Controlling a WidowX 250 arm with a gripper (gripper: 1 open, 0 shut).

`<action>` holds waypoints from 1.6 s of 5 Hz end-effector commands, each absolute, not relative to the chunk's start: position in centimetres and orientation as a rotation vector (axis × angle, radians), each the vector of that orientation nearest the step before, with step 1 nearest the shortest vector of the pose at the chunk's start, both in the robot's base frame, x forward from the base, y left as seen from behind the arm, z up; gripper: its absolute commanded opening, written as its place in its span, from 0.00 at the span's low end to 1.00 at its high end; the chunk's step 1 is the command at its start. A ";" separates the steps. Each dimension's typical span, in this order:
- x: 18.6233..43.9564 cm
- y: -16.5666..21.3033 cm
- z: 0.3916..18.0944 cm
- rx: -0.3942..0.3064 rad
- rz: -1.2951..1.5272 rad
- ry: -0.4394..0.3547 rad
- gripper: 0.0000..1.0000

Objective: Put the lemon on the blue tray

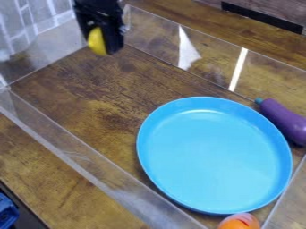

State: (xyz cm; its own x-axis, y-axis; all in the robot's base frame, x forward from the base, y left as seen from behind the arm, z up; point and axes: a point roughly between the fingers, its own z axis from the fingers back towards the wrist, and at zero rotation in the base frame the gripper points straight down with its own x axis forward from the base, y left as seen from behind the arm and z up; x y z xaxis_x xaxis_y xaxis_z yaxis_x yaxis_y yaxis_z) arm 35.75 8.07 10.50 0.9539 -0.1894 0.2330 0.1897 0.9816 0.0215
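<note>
I see a dark wood-grain bench [96,98] boxed in by clear acrylic walls [48,134]. A purple eggplant [287,121] lies at the right edge, and an orange fruit [237,221] is cut off at the near right. A blue object [6,213] sits in the near left corner, too cropped to identify.

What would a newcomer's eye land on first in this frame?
The big round blue tray fills the lower right of the wooden table, with nothing in it. At top left the black gripper holds the yellow lemon above the table. A purple eggplant lies at the tray's right edge, and an orange fruit peeks in below.
</note>
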 end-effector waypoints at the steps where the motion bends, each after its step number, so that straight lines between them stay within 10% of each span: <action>1: 34.8 4.7 14.0 0.007 -0.243 -0.313 0.00; 5: 29.4 -5.4 15.0 -0.074 -0.362 -0.244 0.00; 8: 27.5 -9.1 12.3 -0.074 -0.349 -0.215 0.00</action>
State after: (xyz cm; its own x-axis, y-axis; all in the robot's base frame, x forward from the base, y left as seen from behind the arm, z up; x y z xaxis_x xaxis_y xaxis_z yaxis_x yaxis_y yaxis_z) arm 27.26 -8.91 10.47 0.9306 -0.3316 0.1548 0.3418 0.9387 -0.0438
